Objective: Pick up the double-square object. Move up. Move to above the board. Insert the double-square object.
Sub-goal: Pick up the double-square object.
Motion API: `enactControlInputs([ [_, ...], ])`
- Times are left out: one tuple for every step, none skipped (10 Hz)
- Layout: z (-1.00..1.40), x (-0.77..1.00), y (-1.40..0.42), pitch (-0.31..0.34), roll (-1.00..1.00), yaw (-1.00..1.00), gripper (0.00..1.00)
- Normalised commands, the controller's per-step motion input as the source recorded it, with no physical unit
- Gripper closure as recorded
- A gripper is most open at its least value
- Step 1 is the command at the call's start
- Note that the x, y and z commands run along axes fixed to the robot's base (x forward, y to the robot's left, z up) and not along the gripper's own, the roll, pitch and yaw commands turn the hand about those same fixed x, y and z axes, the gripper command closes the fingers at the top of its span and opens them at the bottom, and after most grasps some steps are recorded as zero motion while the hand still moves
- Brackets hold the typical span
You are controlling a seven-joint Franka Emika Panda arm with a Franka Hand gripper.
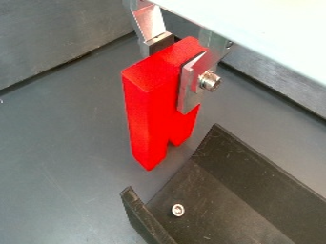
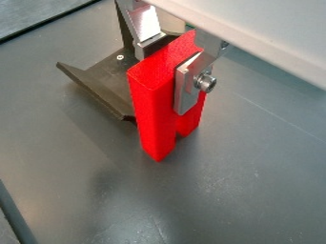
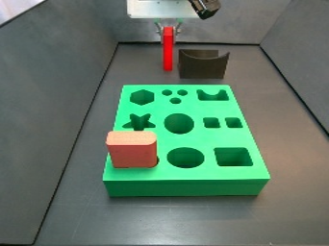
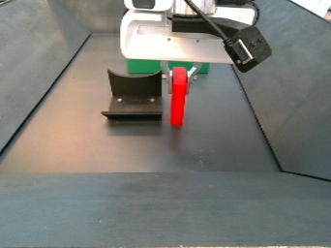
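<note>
The double-square object [image 1: 155, 110] is a tall bright red piece and stands upright. My gripper [image 1: 174, 62] is shut on its upper end, with a silver finger [image 1: 199, 80] flat on each side. Both wrist views show this grip; the red piece [image 2: 159, 105] sits between the plates of the gripper [image 2: 173, 62]. In a side view the gripper [image 3: 167, 29] holds the piece [image 3: 167, 48] behind the far edge of the green board [image 3: 154, 183], not over it. The piece's lower end is at or just above the floor. It also shows in a side view [image 4: 177, 97].
The dark fixture [image 4: 134, 97] stands right beside the held piece and shows in both wrist views [image 1: 242, 191] [image 2: 95, 81] and in a side view [image 3: 203, 63]. A salmon-pink block [image 3: 130, 150] sits on the board's near left corner. Grey walls enclose the floor.
</note>
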Motion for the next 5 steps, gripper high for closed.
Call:
enactControlInputs([
  [0.00,0.00,0.00,0.000,0.00,0.00,1.00],
  [0.00,0.00,0.00,0.000,0.00,0.00,1.00],
  [0.00,0.00,0.00,0.000,0.00,0.00,1.00],
  [0.00,0.00,0.00,0.000,0.00,0.00,1.00],
  [0.00,0.00,0.00,0.000,0.00,0.00,1.00],
])
